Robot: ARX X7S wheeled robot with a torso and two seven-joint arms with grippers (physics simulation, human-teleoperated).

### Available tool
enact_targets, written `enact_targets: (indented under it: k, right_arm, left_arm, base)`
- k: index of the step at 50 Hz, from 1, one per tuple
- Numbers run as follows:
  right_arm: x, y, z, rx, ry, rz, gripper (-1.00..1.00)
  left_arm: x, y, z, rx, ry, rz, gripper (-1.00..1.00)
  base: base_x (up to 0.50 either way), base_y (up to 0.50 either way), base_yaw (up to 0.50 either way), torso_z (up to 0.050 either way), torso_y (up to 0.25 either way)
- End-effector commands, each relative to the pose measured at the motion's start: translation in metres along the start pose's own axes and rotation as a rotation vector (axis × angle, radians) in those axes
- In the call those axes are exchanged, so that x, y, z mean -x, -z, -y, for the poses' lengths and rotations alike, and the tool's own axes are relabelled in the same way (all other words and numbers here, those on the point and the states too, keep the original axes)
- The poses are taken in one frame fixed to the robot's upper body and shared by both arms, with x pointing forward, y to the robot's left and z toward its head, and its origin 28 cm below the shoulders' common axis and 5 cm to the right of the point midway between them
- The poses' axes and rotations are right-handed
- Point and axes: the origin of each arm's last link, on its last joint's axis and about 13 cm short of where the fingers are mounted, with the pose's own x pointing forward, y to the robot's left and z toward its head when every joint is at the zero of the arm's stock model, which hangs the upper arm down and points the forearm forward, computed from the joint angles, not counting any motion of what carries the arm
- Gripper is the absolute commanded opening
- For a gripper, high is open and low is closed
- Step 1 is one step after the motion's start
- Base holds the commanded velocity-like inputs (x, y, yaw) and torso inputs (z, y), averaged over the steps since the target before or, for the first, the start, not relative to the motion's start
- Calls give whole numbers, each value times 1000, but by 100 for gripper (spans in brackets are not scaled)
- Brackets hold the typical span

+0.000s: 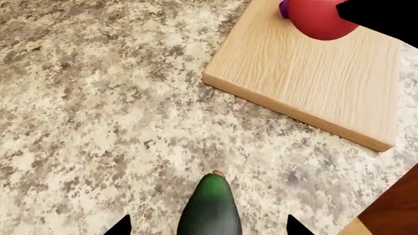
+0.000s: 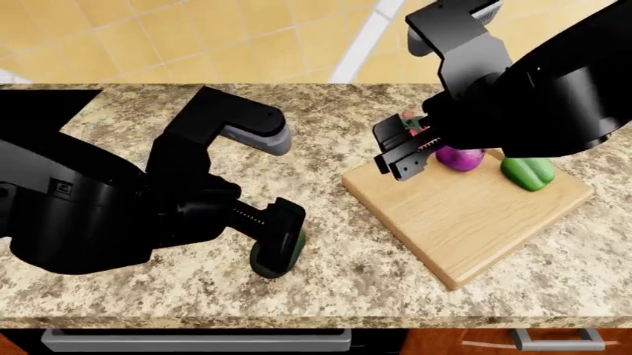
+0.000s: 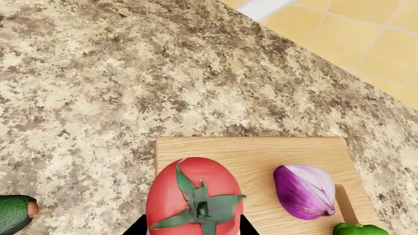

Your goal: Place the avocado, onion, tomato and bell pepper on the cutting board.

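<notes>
The light-wood cutting board (image 2: 474, 214) lies on the right of the counter. The purple onion (image 2: 460, 157) and the green bell pepper (image 2: 528, 171) sit at its far end. My right gripper (image 2: 400, 155) is shut on the red tomato (image 3: 194, 196), held over the board's (image 3: 261, 156) far left corner next to the onion (image 3: 305, 191). The dark avocado (image 1: 210, 208) lies on the counter left of the board (image 1: 313, 73). My left gripper (image 1: 209, 229) is open and straddles it with gaps on both sides. In the head view the gripper (image 2: 280, 237) mostly covers the avocado (image 2: 265, 265).
The speckled granite counter (image 2: 326, 296) ends at a front edge with drawer handles (image 2: 197, 339) below. A tiled wall rises beyond the far edge. The avocado also shows in the right wrist view (image 3: 14, 213).
</notes>
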Motion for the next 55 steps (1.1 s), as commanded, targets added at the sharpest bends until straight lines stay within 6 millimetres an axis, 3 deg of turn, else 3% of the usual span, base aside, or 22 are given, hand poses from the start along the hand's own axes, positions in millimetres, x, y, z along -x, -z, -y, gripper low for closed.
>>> enact_targets:
  k: [1,55]
  right_arm:
    - [0,-1,0,5,4,8,-100]
    - [-7,3,-1,7,-4,-4,-100]
  left_arm:
    - [-6,7,-4,4,-23,-27,100]
    - [-48,33,-9,-6,58,-121,100]
  base:
    - [0,0,0,0,0]
    - [0,0,0,0,0]
